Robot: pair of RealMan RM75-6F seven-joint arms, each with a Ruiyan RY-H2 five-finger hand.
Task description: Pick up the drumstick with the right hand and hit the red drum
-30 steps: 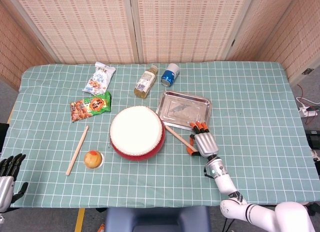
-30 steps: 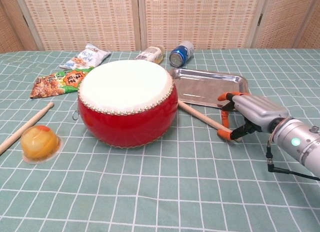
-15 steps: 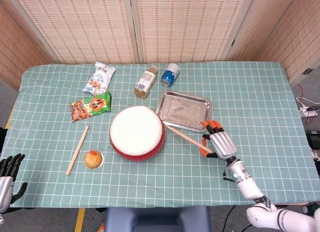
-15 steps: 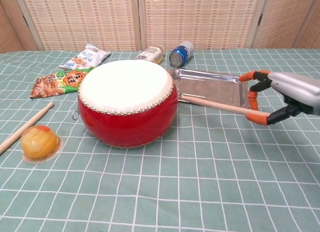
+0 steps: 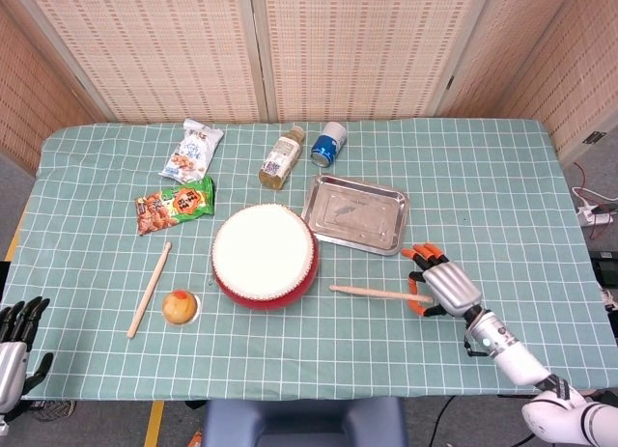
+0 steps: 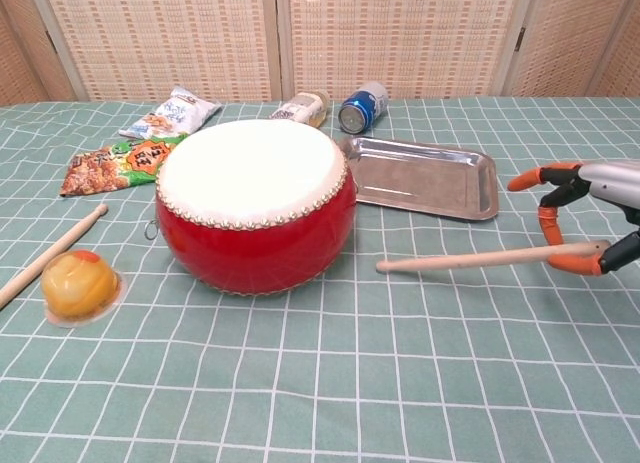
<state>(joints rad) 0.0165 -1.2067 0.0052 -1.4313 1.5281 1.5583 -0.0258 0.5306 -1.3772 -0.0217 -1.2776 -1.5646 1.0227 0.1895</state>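
Note:
The red drum (image 5: 265,255) (image 6: 254,204) with its white skin stands mid-table. My right hand (image 5: 442,286) (image 6: 590,216), to the drum's right, holds a wooden drumstick (image 5: 377,293) (image 6: 480,258) by its far end. The stick lies nearly level, raised off the cloth, its free tip pointing at the drum and stopping a little short of it. A second drumstick (image 5: 150,288) (image 6: 50,253) lies on the cloth left of the drum. My left hand (image 5: 17,341) hangs at the table's near left corner, holding nothing, fingers apart.
A steel tray (image 5: 355,213) (image 6: 425,178) sits behind the held stick. A yellow jelly cup (image 5: 180,306) (image 6: 72,283) rests near the left drumstick. Snack bags (image 5: 175,205), a bottle (image 5: 281,157) and a can (image 5: 327,143) line the back.
My right hand has drawn back to the right and nearer the front edge, lifting the drumstick off the cloth and swinging it from a diagonal beside the tray to nearly level.

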